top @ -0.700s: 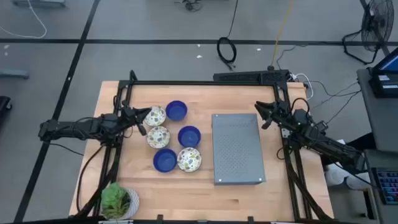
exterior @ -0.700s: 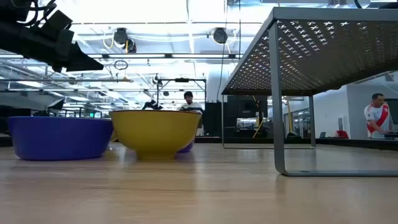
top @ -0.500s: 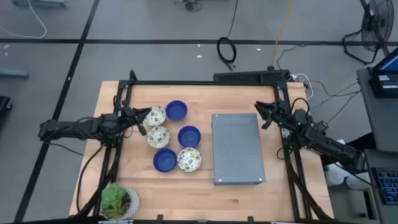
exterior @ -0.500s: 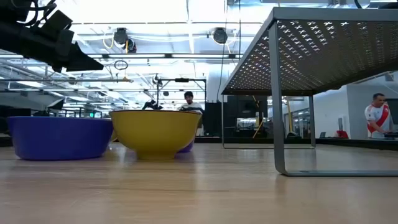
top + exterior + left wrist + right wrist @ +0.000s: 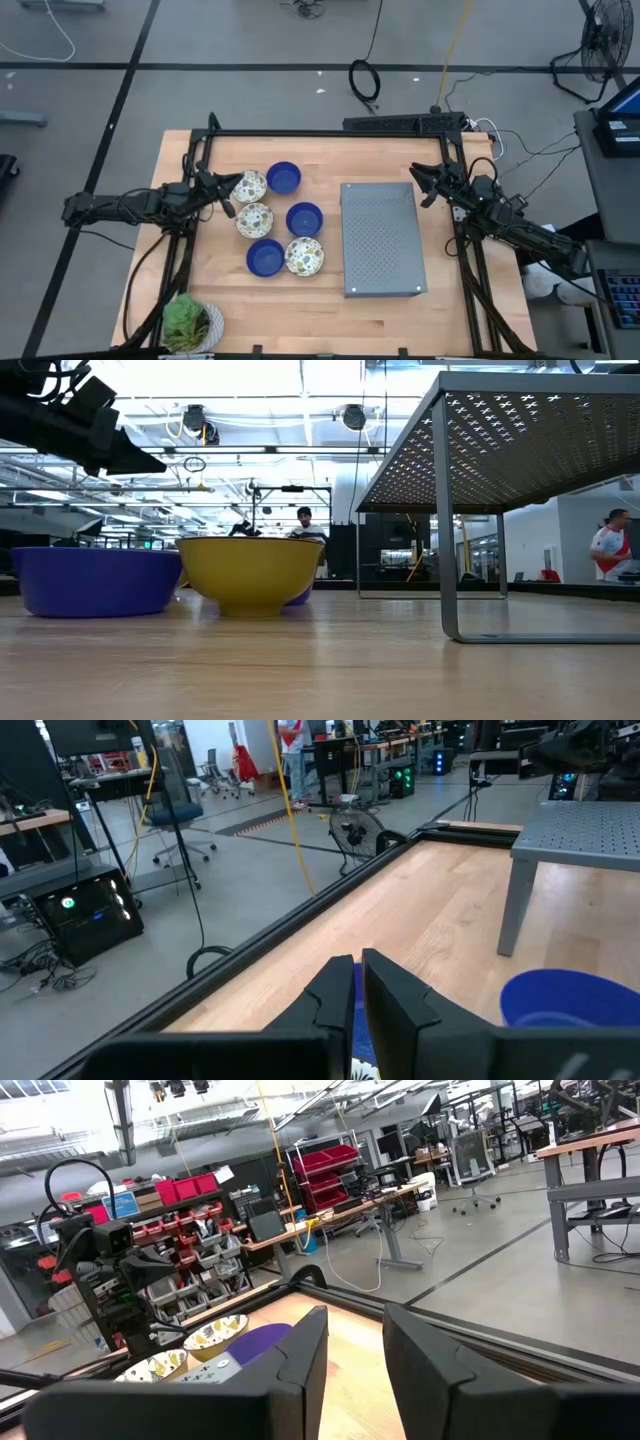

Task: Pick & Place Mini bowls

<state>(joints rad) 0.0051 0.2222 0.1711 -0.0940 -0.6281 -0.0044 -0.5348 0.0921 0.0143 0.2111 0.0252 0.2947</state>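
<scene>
Six mini bowls sit clustered on the left half of the wooden table, seen from above: a floral one and a blue one in the back row, another floral and blue in the middle, then a blue and a floral at the front. All are upright and packed close together, some looking like they touch rims, though I can't say for sure. At 3 o'clock from the cluster stands a grey perforated metal stand, just beside the bowls but apart from them. The left gripper hovers at 9 o'clock of the back floral bowl, right next to its rim, fingers pinched nearly together with only a thin slit between them and nothing held. In its wrist camera you see those closed fingers with a blue bowl just beyond. The right gripper waits at 3 o'clock of the stand's back corner, fingers parted partway and empty, which its wrist view shows clearly. A white pot with a green plant sits at the table's front left corner, well apart from the bowls. From table level a blue bowl and a yellow-sided bowl stand side by side.
</scene>
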